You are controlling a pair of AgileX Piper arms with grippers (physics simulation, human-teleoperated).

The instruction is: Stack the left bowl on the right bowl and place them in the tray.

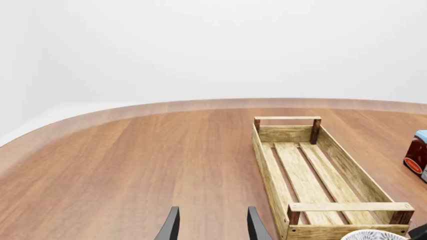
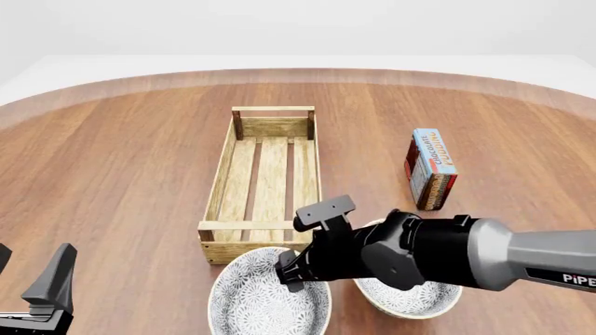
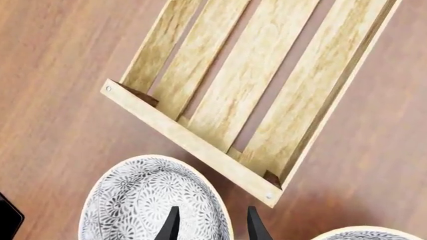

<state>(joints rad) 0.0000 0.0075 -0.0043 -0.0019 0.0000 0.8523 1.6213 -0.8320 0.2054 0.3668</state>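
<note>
The left bowl (image 2: 267,301), grey-patterned with a cream rim, sits just in front of the tray's near end. The right bowl (image 2: 414,299) is beside it, mostly covered by my right arm. The tray (image 2: 268,183) is a long light-wood crate with nothing in it. My right gripper (image 2: 290,271) hovers over the left bowl's right rim. In the right wrist view this gripper (image 3: 211,225) is open, one finger over the left bowl (image 3: 137,200) and one outside its rim. My left gripper (image 2: 30,271) is open at the near left, far from both bowls.
A blue-and-red carton (image 2: 430,169) stands upright to the right of the tray. The left wrist view shows the open left gripper (image 1: 212,226) above bare wood, the tray (image 1: 320,172) and the carton's edge (image 1: 417,156). The table's curved far edge (image 2: 298,73) runs behind.
</note>
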